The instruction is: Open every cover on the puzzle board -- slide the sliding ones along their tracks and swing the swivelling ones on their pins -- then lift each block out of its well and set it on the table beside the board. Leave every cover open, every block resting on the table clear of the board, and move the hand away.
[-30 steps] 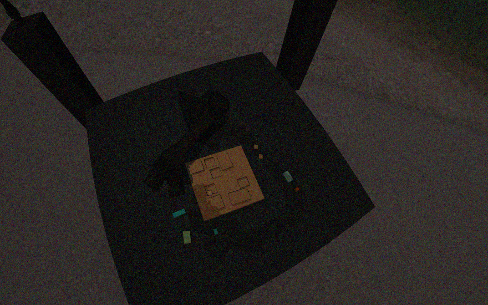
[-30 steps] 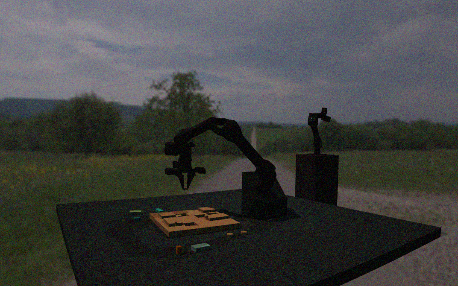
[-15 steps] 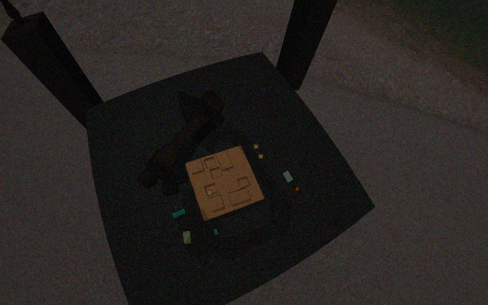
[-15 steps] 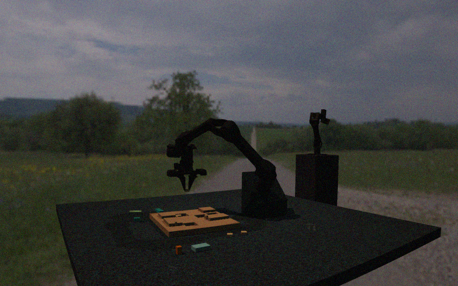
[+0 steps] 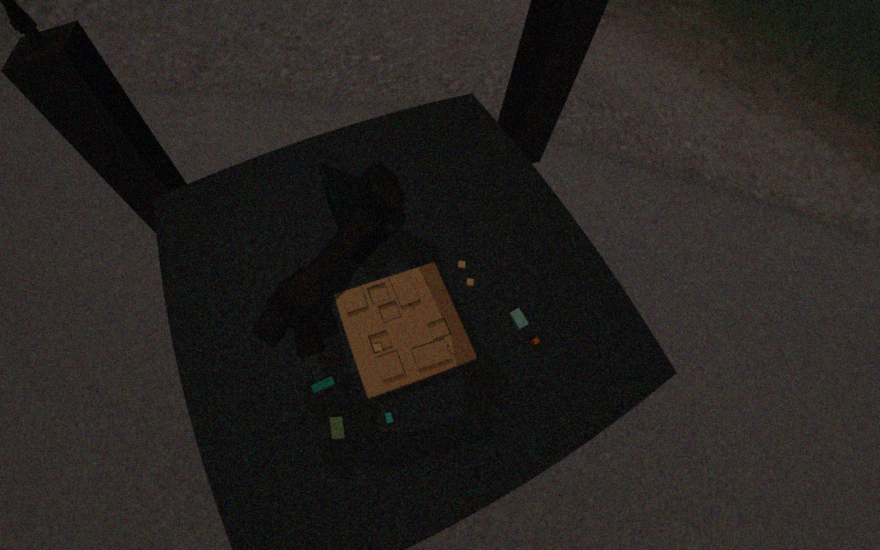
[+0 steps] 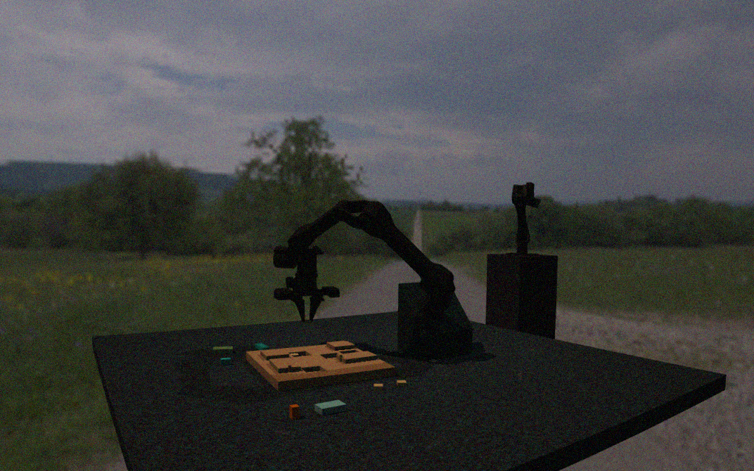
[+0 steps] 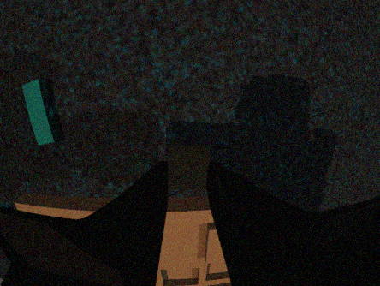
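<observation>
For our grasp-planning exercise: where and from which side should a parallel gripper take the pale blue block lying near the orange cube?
Across its long sides at mid-length, from straight above: the pale blue block lies flat and low on the table, with the orange cube off one short end. The gripper first has to release its small brown block.

Dark table (image 6: 584,399), 2 dark pedestals (1 (image 6: 521,294) bearing a camera post (image 6: 522,216)), gravel path (image 6: 667,344), trees (image 6: 294,171), overcast sky (image 6: 389,66)

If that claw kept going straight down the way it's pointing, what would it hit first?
Probably the dark table, just off the board's far edge. The gripper points downward holding a small block; depth is unclear.
</observation>
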{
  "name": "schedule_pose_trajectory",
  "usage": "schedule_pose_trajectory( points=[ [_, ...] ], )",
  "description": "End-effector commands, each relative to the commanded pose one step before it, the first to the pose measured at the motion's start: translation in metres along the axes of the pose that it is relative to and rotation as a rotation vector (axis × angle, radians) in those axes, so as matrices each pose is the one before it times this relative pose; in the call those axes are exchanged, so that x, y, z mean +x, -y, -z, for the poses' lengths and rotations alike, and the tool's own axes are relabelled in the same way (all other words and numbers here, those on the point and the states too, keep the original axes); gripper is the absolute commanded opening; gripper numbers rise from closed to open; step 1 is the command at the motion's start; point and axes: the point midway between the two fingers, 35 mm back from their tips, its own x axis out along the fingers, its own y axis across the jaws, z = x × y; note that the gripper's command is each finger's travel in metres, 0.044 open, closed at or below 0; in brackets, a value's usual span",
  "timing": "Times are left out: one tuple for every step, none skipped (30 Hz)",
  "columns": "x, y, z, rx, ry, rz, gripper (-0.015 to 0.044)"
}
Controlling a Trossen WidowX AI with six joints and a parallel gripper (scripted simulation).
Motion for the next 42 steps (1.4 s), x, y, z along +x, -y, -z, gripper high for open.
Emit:
schedule_pose_trajectory(
  points=[
    [0.00530, -0.00014, -0.00030, 0.0044, -0.00214, -0.00339, 0.0080],
    [0.00168, -0.00007, -0.00002, 0.0000, -0.00003, -0.00003, 0.0080],
    [0.00167, -0.00006, -0.00001, 0.0000, -0.00004, -0.00003, 0.0080],
    [0.00167, -0.00005, -0.00001, 0.0000, -0.00004, -0.00002, 0.0080],
    [0.00167, -0.00004, 0.00000, 0.0000, -0.00005, -0.00002, 0.0080],
    [0.00167, -0.00003, 0.00000, 0.0000, -0.00005, -0.00002, 0.0080],
    [0.00167, -0.00003, 0.00000, 0.0000, -0.00006, -0.00002, 0.0080],
    [0.00166, -0.00002, 0.00001, 0.0000, -0.00006, -0.00002, 0.0080],
    [0.00166, -0.00001, 0.00001, 0.0000, -0.00007, -0.00002, 0.0080],
    [0.00166, 0.00000, 0.00002, 0.0000, -0.00007, -0.00001, 0.0080],
    [0.00166, 0.00000, 0.00002, 0.0000, -0.00008, -0.00001, 0.0080],
    [0.00166, 0.00001, 0.00002, 0.0000, -0.00008, -0.00001, 0.0080],
    [0.00165, 0.00002, 0.00003, 0.0000, -0.00009, -0.00001, 0.0080],
    [0.00165, 0.00003, 0.00003, 0.0000, -0.00009, -0.00001, 0.0080],
    [0.00165, 0.00004, 0.00004, 0.0000, -0.00010, -0.00001, 0.0080],
    [0.00165, 0.00004, 0.00004, 0.0000, -0.00010, 0.00000, 0.0080],
    [0.00164, 0.00005, 0.00004, 0.0000, -0.00011, 0.00000, 0.0080],
    [0.00164, 0.00006, 0.00005, 0.0000, -0.00011, 0.00000, 0.0080],
    [0.00164, 0.00007, 0.00005, 0.0000, -0.00012, 0.00000, 0.0080],
    [0.00164, 0.00007, 0.00005, 0.0000, -0.00012, 0.00000, 0.0080],
    [0.00164, 0.00008, 0.00006, 0.0000, -0.00013, 0.00001, 0.0080],
    [0.00163, 0.00009, 0.00006, 0.0000, -0.00013, 0.00001, 0.0080],
    [0.00163, 0.00010, 0.00006, 0.0000, -0.00014, 0.00001, 0.0080],
    [0.00163, 0.00010, 0.00007, 0.0000, -0.00014, 0.00001, 0.0080],
    [0.00163, 0.00011, 0.00007, 0.0000, -0.00015, 0.00001, 0.0080],
    [0.00162, 0.00012, 0.00007, 0.0000, -0.00015, 0.00002, 0.0080],
    [0.00162, 0.00013, 0.00008, 0.0000, -0.00016, 0.00002, 0.0080],
    [0.00162, 0.00014, 0.00008, 0.0000, -0.00016, 0.00002, 0.0080],
    [0.00162, 0.00014, 0.00008, 0.0000, -0.00017, 0.00002, 0.0080],
    [0.00161, 0.00015, 0.00009, 0.0000, -0.00017, 0.00002, 0.0080],
    [0.00161, 0.00016, 0.00009, 0.0000, -0.00018, 0.00003, 0.0080],
    [0.00161, 0.00017, 0.00009, 0.0000, -0.00018, 0.00003, 0.0080],
    [0.00160, 0.00017, 0.00010, 0.0000, -0.00019, 0.00003, 0.0080],
    [0.00160, 0.00018, 0.00010, 0.0000, -0.00020, 0.00003, 0.0080],
    [0.00160, 0.00019, 0.00010, 0.0000, -0.00020, 0.00004, 0.0080],
    [0.00159, 0.00020, 0.00011, 0.0000, -0.00021, 0.00004, 0.0080],
    [0.00159, 0.00020, 0.00011, 0.0000, -0.00021, 0.00004, 0.0080],
    [0.00159, 0.00021, 0.00011, 0.0000, -0.00022, 0.00004, 0.0080],
    [0.00159, 0.00022, 0.00012, 0.0000, -0.00022, 0.00005, 0.0080],
    [0.00158, 0.00023, 0.00012, 0.0000, -0.00023, 0.00005, 0.0080],
    [0.00158, 0.00023, 0.00012, 0.0000, -0.00023, 0.00005, 0.0080],
    [0.00157, 0.00024, 0.00013, 0.0000, -0.00023, 0.00005, 0.0080]
  ],
)
